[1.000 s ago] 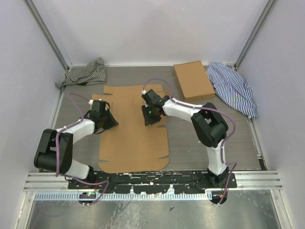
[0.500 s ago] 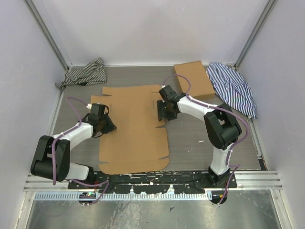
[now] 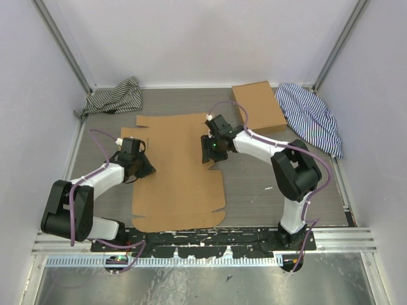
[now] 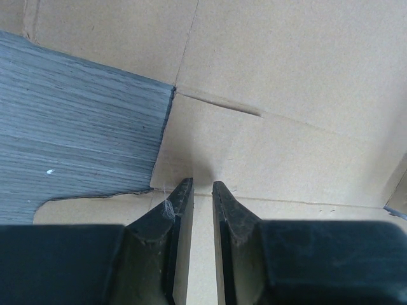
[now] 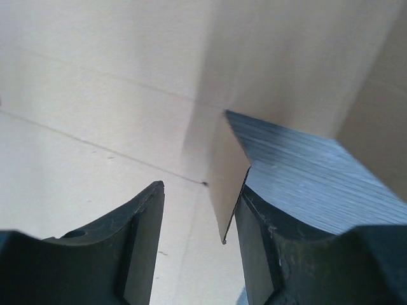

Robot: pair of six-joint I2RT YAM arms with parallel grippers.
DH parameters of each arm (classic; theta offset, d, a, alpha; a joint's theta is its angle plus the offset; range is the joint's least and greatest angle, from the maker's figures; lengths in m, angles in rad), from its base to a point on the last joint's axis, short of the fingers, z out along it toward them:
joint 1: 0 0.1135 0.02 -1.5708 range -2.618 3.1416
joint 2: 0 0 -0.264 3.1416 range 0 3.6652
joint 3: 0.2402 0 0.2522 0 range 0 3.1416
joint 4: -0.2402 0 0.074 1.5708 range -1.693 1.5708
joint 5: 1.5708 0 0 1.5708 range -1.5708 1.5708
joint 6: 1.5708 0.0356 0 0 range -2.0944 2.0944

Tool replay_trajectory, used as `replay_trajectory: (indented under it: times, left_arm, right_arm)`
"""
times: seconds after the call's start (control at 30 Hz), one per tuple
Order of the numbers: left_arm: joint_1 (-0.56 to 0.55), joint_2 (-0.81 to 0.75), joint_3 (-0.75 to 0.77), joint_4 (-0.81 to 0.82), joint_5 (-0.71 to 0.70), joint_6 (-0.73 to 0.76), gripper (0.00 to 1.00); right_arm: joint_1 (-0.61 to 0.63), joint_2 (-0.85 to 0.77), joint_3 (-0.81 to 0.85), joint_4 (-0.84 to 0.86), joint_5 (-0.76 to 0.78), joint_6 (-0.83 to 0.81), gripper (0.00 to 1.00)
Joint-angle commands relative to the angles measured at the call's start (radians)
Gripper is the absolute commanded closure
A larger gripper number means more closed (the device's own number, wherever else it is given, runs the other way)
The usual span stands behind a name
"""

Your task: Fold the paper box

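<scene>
Now on the grey wooden table the flat brown cardboard paper box lies spread out, so the right gripper, jaws half open around a lifted side edge, should close softly before folding, while the left gripper shows only a thin slit, and I cannot tell if it pinches card.

Right gripper: two dark jaws, set apart, at the bottom of the frame. Paper box: pale brown cardboard with crease lines, filled the left and top. Flap: stood on edge between the jaws, close by the right one. Table: grey wood-grain, showed at right.
</scene>
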Motion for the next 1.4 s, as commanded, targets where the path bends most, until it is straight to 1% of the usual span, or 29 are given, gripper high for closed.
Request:
replay_trajectory:
  times: [0.0, 0.23, 0.33, 0.47, 0.67, 0.87, 0.97, 1.13, 1.27, 1.37]
  left_arm:
    - [-0.01, 0.019, -0.008, -0.046, 0.003, 0.002, 0.75]
    - [-0.011, 0.011, -0.01, -0.054, 0.004, -0.003, 0.75]
    - [-0.012, 0.028, -0.004, -0.06, 0.016, -0.006, 0.75]
    - [-0.011, 0.05, 0.001, -0.063, 0.031, -0.008, 0.75]
    - [-0.01, 0.041, 0.015, -0.074, 0.039, -0.006, 0.75]
    - [-0.012, -0.001, 0.099, -0.166, 0.034, 0.022, 0.73]
    - [-0.01, -0.055, 0.138, -0.218, 0.011, 0.03, 0.73]
    - [-0.01, -0.168, 0.204, -0.293, -0.102, 0.057, 0.68]
    - [-0.009, -0.161, 0.293, -0.334, -0.182, 0.094, 0.65]
    - [-0.003, -0.106, 0.378, -0.327, -0.207, 0.113, 0.63]
  right_arm:
    - [0.047, -0.02, 0.079, 0.047, -0.07, -0.012, 0.47]
    - [0.073, 0.081, 0.123, 0.052, -0.076, -0.006, 0.48]
    - [0.073, 0.143, 0.129, 0.052, -0.065, 0.008, 0.48]
    - [0.073, 0.181, 0.123, 0.052, -0.064, 0.017, 0.49]
    - [0.074, 0.137, 0.123, 0.037, -0.035, 0.007, 0.49]
    - [0.073, 0.074, 0.21, -0.034, 0.004, -0.015, 0.48]
    - [0.071, 0.046, 0.261, -0.076, 0.035, -0.024, 0.48]
    - [0.041, 0.039, 0.338, -0.108, 0.072, -0.041, 0.45]
    - [-0.041, 0.076, 0.413, -0.111, 0.048, -0.047, 0.44]
    - [-0.099, 0.139, 0.518, -0.124, 0.018, -0.07, 0.44]
